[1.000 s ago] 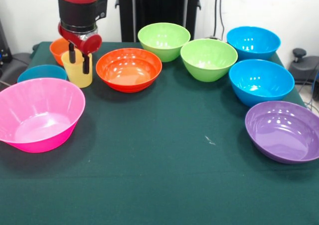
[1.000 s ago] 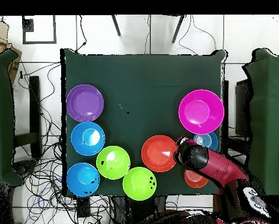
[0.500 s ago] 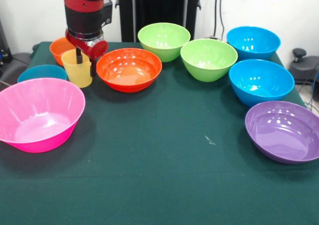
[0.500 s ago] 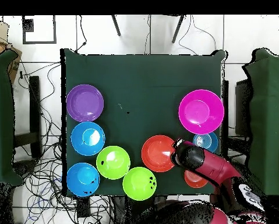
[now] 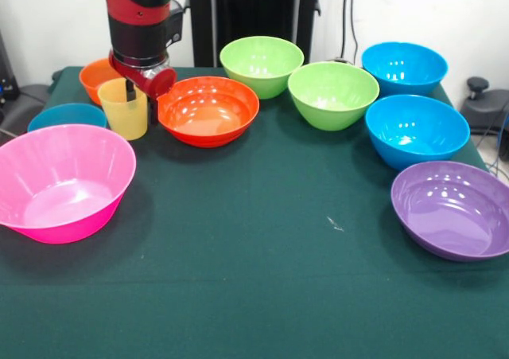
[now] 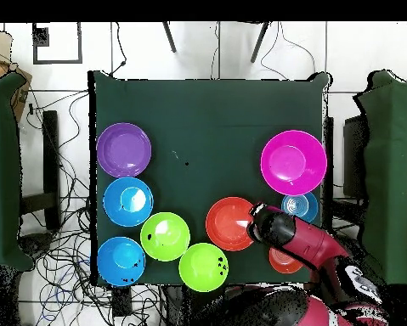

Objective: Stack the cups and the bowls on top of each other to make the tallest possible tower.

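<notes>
The pale-yellow cup (image 5: 125, 109) stands upright at the far left, between the small orange bowl (image 5: 97, 76) and the large orange bowl (image 5: 207, 109). My gripper (image 5: 140, 98) is low at the cup's right rim, fingers apart. One finger (image 5: 130, 91) reaches into the cup and the other is outside it, against the large orange bowl. The pink bowl (image 5: 65, 180), the purple bowl (image 5: 453, 208), two lime green bowls (image 5: 261, 63) (image 5: 332, 93) and three blue bowls (image 5: 404, 66) (image 5: 416, 128) (image 5: 65, 116) stand singly. No tower shows. In the overhead view the arm (image 6: 304, 242) hides the cup.
The green table (image 5: 262, 255) has open cloth in its middle and near side. The robot's black pedestal (image 5: 253, 9) stands behind the far edge. In the overhead view cables (image 6: 62, 246) lie on the floor beside the table.
In the front view my gripper has shifted right, from over the cup to its right rim. The large orange bowl has slid slightly right. The cup has stayed put.
</notes>
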You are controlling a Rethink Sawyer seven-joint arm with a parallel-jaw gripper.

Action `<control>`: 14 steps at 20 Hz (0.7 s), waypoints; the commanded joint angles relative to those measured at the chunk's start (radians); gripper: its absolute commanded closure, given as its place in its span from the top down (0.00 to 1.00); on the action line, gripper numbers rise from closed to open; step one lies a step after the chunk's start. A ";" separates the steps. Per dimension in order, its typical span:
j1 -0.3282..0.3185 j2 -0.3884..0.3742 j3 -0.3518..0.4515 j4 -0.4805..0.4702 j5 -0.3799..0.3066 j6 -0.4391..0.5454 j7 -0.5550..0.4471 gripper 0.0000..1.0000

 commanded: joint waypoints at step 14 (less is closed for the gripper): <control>0.008 0.028 0.090 -0.069 0.002 -0.042 0.087 1.00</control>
